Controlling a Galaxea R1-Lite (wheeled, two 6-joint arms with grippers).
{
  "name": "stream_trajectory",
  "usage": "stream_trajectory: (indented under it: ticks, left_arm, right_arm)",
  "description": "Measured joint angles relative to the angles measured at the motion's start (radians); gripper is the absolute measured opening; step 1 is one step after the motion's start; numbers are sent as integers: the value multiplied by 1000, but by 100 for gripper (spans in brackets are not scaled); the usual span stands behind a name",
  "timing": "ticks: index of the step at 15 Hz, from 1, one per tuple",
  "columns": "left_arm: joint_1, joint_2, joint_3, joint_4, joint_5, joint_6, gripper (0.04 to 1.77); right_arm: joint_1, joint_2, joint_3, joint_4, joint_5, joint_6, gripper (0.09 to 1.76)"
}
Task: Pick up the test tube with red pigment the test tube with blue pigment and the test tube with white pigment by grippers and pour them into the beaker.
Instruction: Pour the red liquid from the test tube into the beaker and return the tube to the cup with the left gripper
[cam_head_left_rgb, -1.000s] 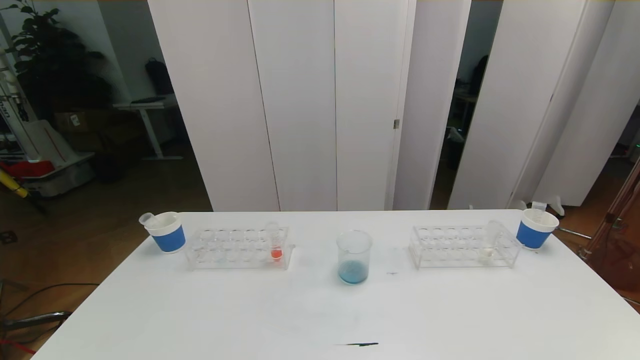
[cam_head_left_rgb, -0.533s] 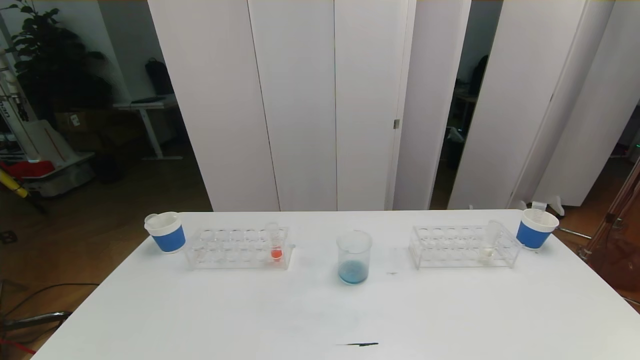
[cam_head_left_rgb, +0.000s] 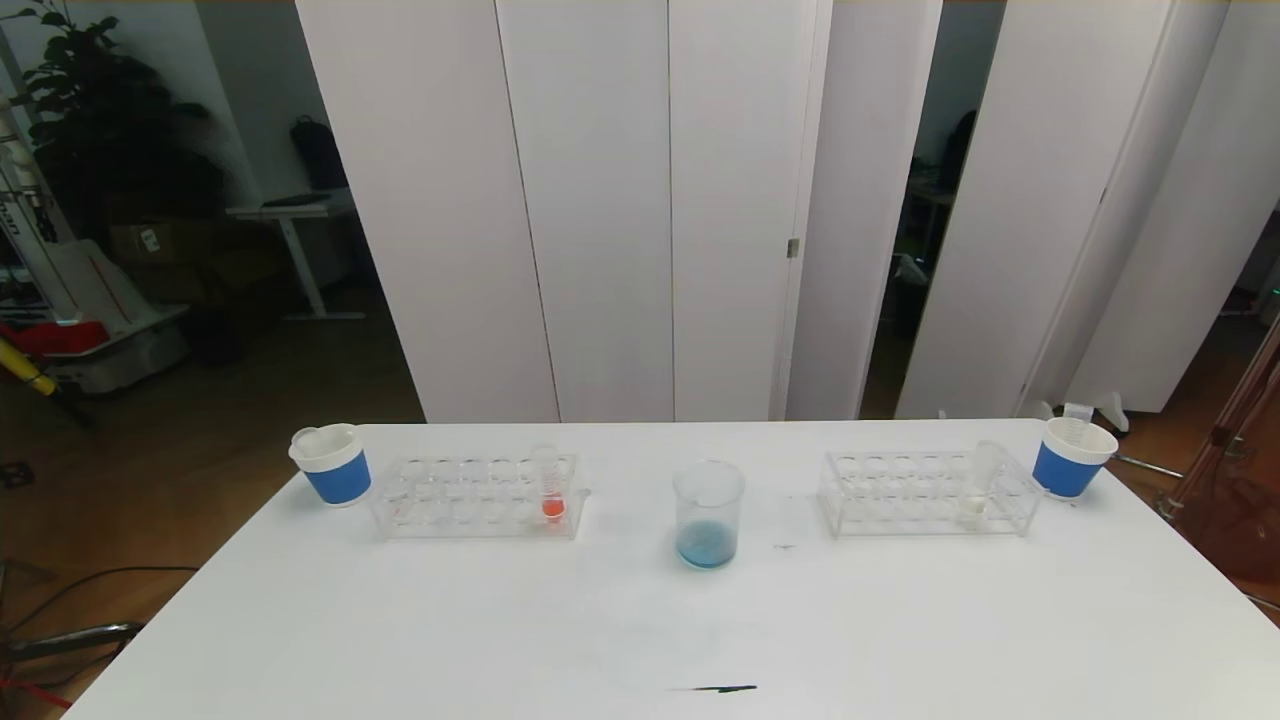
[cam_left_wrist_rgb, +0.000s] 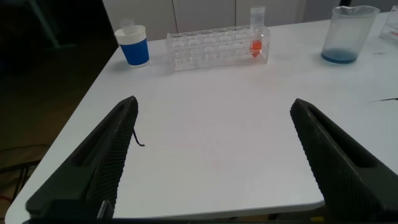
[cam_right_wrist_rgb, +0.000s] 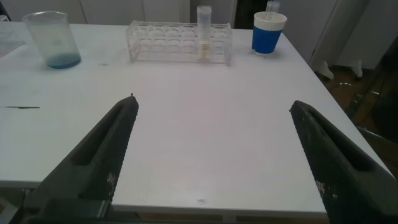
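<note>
Both tools, left (cam_left_wrist_rgb: 211, 162) and right (cam_right_wrist_rgb: 211, 162), gape wide at the counter's (cam_head_left_rgb: 500, 620) near edge, well short of the beaker (cam_head_left_rgb: 708, 515) mid-counter.

The desk (cam_head_left_rgb: 420, 620) is plain white. The clear beaker (cam_head_left_rgb: 708, 515) holds blue liquid at its bottom. One clear tube (cam_head_left_rgb: 548, 484) holds orange-red liquid, another (cam_head_left_rgb: 978, 482) pale cream-white. Both paper cups (cam_head_left_rgb: 330, 464) (cam_head_left_rgb: 1070, 457) are white with blue sleeves. The racks (cam_head_left_rgb: 470, 497) (cam_head_left_rgb: 925, 492) are clear.

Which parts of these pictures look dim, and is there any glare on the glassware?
Head view: room at left behind the panels dark, table evenly lit, no strong glare on the beaker. Left wrist view: floor beside the table dark, open left claw shadowed. Right wrist view: open right claw equally dark.
</note>
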Motion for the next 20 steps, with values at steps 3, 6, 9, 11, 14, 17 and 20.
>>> stream_trajectory:
  ticks: [3, 6, 9, 11, 14, 17, 20]
  left_arm:
    - [0, 0, 0, 1, -3, 7, 175]
    - [0, 0, 0, 1, -4, 12, 175]
    - [0, 1, 0, -15, -7, 8, 175]
    - [-1, 1, -22, -12, -19, 10, 175]
    - [-1, 25, -112, -11, -43, 8, 175]
    - [-6, 140, -241, -20, -40, 0, 175]
    - [-15, 327, -393, -47, -35, -26, 175]
  right_arm:
    - [0, 0, 0, 0, 0, 0, 175]
    - [0, 0, 0, 0, 0, 0, 175]
    - [0, 0, 0, 0, 0, 0, 175]
    - [0, 0, 0, 0, 0, 0, 175]
    - [0, 0, 0, 0, 0, 0, 175]
    - [0, 0, 0, 0, 0, 0, 175]
    - [0, 0, 0, 0, 0, 0, 175]
